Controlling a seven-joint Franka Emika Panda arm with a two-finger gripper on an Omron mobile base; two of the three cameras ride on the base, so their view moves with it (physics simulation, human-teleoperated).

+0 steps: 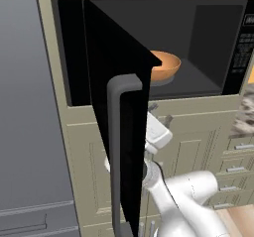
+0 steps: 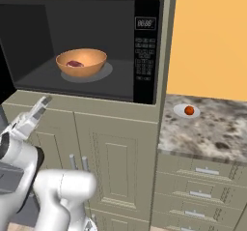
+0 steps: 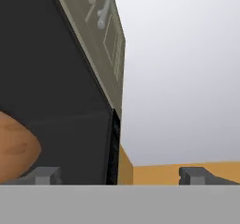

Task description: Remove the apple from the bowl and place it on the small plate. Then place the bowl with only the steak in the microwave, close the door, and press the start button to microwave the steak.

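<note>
Grey-tipped end effector (image 3: pixel 120 175) spread wide, empty, below the microwave (image 2: pixel 82 46).

base views flank microwave (image 1: pixel 198 47), share bowl (image 2: pixel 81 62) | hand view upward, seemingly close

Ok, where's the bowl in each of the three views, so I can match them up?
Left base view: the bowl sits mid-frame inside the microwave, its left part hidden behind the open door.
Right base view: upper left, in the middle of the cavity floor, steak inside.
Hand view: orange curve at the left edge.
Shared landmark: the dark microwave cavity.
</note>
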